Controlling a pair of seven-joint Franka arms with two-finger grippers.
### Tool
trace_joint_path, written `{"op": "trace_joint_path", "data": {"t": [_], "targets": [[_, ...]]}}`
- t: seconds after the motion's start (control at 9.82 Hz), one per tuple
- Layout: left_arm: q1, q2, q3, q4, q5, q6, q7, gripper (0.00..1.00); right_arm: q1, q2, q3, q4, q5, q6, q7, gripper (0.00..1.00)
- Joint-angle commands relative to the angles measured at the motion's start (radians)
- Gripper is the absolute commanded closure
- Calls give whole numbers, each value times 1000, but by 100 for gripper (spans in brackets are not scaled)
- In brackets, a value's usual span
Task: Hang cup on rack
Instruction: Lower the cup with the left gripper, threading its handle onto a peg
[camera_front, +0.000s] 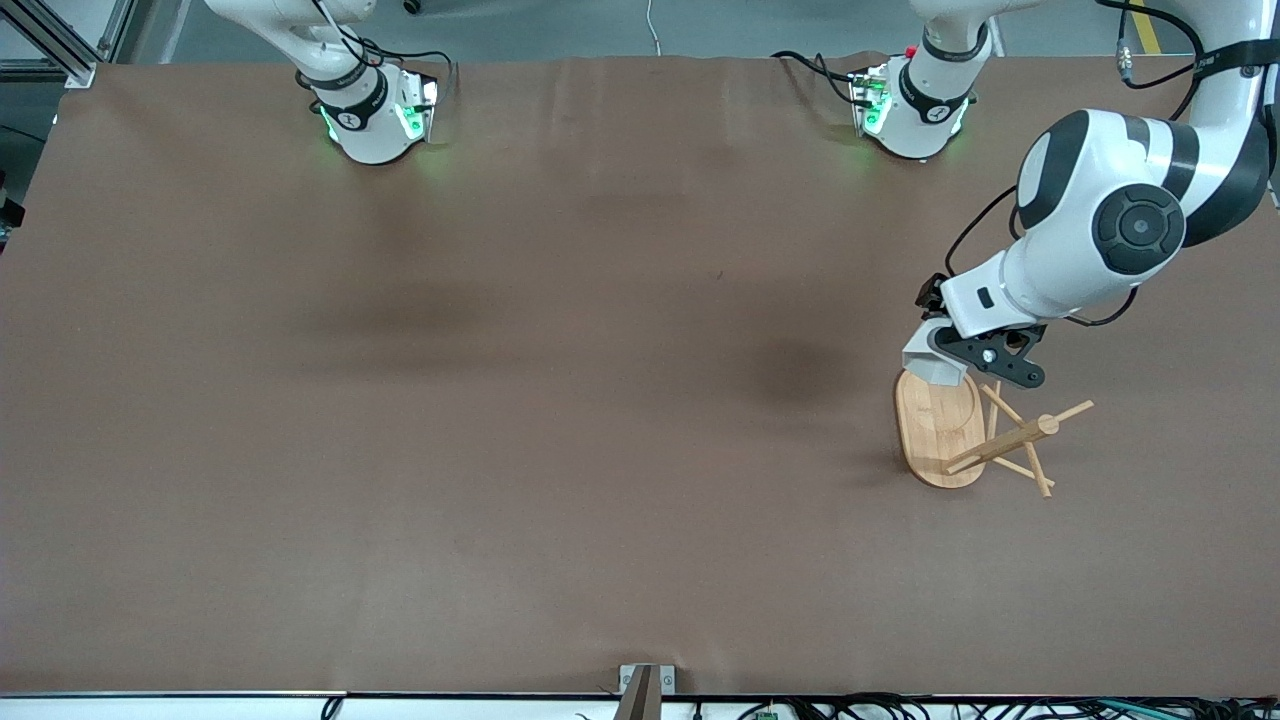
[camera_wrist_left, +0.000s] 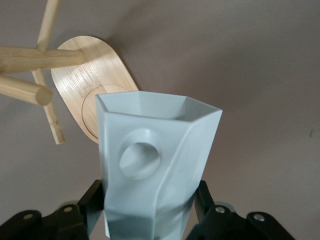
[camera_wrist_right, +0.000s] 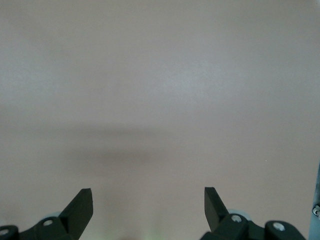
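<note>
Carrying step: left gripper (camera_wrist_left: 150, 205) clamped on cup (camera_wrist_left: 152, 165) over rack (camera_front: 940, 430) base; next, line handle hole onto a peg (camera_wrist_left: 22, 90); right gripper (camera_wrist_right: 148, 205) waits, fingers apart.

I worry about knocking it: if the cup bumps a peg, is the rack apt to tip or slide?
Probably it tips little: the rack stands on a wide, flat oval base. Its thin bamboo build looks light, so it may slide on the smooth table. The left gripper holds the cup over that base.
</note>
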Motion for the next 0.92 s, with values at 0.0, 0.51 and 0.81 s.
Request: {"op": "trace_joint_path", "data": {"t": [0.0, 0.51, 0.81], "targets": [[7, 27, -6, 1, 17, 25, 22, 97, 3, -27, 4, -70, -23, 46, 63, 2], [7, 96, -8, 73, 15, 31, 18, 97, 41, -27, 6, -82, -21, 49, 180, 2], [7, 118, -6, 93, 15, 41, 14, 97, 90, -27, 6, -82, -27, 49, 263, 2]]}}
